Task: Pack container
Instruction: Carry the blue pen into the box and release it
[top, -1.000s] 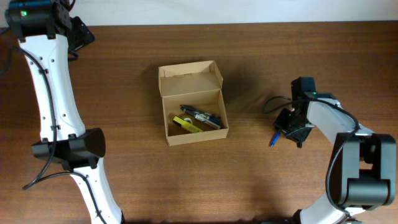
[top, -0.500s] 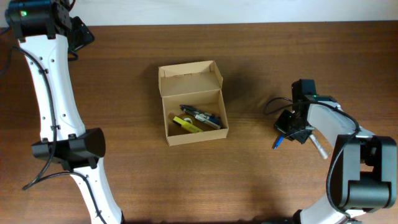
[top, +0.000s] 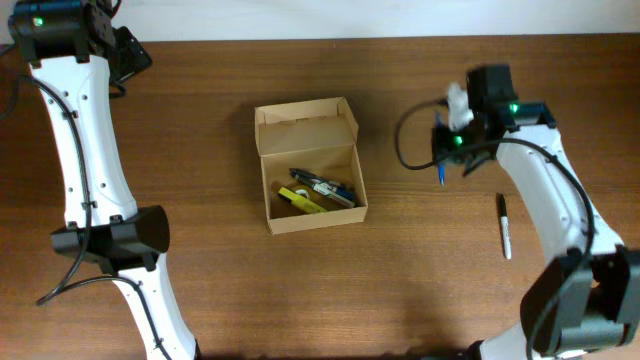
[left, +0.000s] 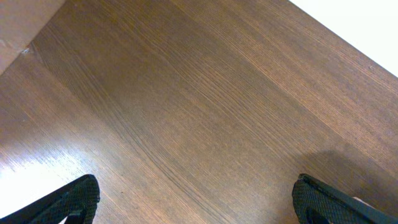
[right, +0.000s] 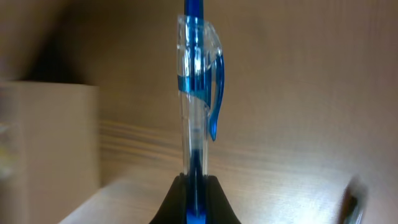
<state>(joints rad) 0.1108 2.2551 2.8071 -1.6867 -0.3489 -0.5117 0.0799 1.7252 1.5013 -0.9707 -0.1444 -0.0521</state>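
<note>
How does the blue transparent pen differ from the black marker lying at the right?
The blue transparent plastic pen is clamped in the right gripper; the slim black marker lies loose on the brown wooden table. The pen is see-through, the marker opaque. Both are outside the tan cardboard box.

The small rectangular tan cardboard container (top: 305, 130) sits open on the brown wooden table (top: 400, 290) with dark pens (top: 322, 186) and a yellow item (top: 300, 200) inside, while to its right the right gripper (top: 441, 158) clamps a slim blue pen (top: 441, 177), well apart from a black marker (top: 504, 226) lying flat.
</note>
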